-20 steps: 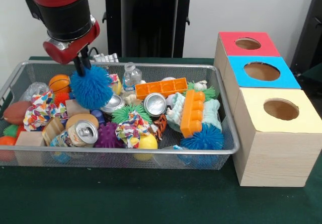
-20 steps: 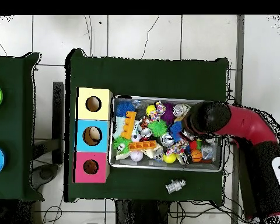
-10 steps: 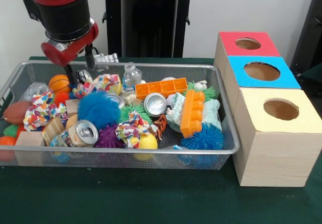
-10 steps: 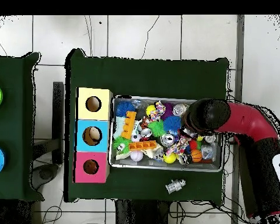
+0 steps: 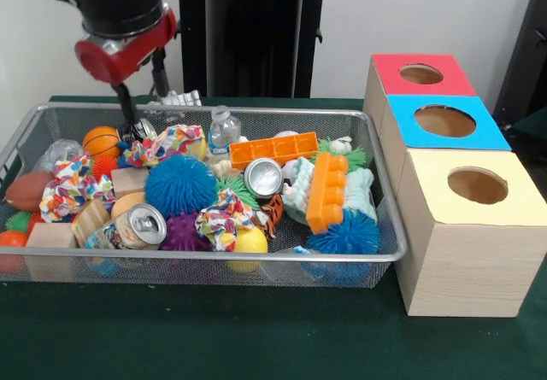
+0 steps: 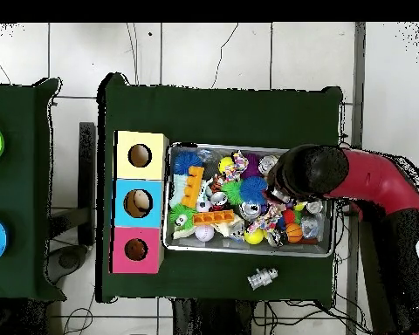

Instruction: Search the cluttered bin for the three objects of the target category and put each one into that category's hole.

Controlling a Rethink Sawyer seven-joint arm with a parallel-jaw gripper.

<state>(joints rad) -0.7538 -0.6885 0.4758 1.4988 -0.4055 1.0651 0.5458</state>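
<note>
gripper [image 5: 141, 98] open, empty, above bin [image 5: 376, 252] back-left | blue koosh ball [image 5: 179, 185] loose mid-left on clutter, beside soda can [image 5: 141, 225] | likely light, soft, slippery strands; pinch deep across core, not tips | holes well apart at right

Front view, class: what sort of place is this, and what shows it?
Probably a robotics lab set up for sorting trials. A red robot arm hangs over a wire bin of jumbled toys and cans, beside three wooden boxes with coloured tops and round holes.
</note>
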